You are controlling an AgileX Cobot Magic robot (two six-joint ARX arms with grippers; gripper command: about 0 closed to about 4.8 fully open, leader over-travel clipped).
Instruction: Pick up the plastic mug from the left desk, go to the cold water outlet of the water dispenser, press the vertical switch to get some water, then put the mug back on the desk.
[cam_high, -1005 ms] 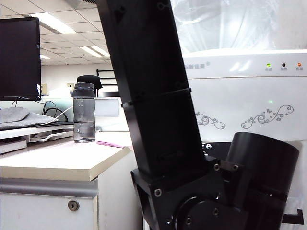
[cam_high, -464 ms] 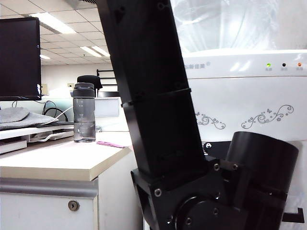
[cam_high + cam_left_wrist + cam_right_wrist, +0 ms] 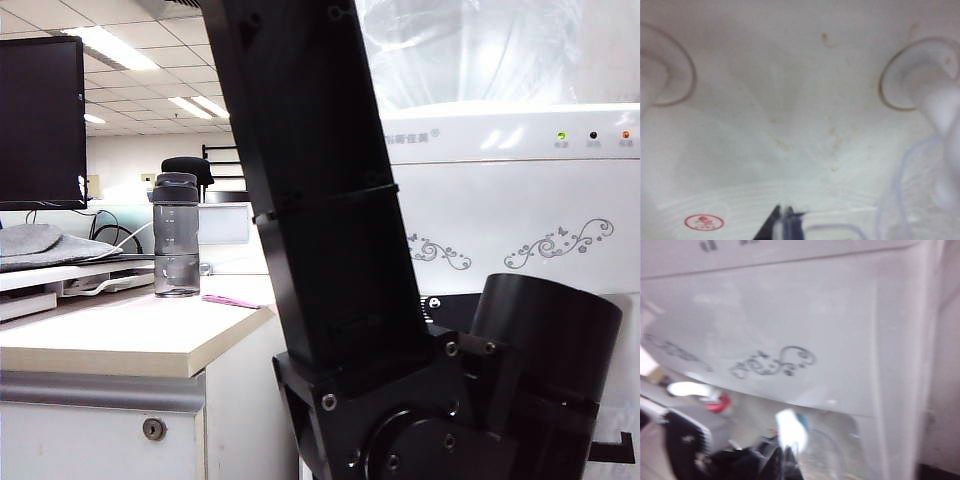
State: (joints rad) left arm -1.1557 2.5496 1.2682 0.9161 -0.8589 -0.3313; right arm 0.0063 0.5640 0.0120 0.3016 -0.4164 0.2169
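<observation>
Left claw (image 3: 783, 223), right claw (image 3: 785, 462) — by two taps (image 3: 920, 75).

Water dispenser (image 3: 520, 200) housing is showing glossy white plastic; tabletop (image 3: 130, 335) is presenting matt wood-look laminate; bottle (image 3: 175, 235) is appearing, probably, smoky translucent plastic.

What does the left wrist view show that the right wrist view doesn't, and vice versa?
Left wrist only: a round red stamp. Right wrist only: the water dispenser front with scrolls, the red collar, the cold water outlet with blue collar, the right gripper close to it. Both: the left gripper at the tap recess, and the plastic mug.
</observation>
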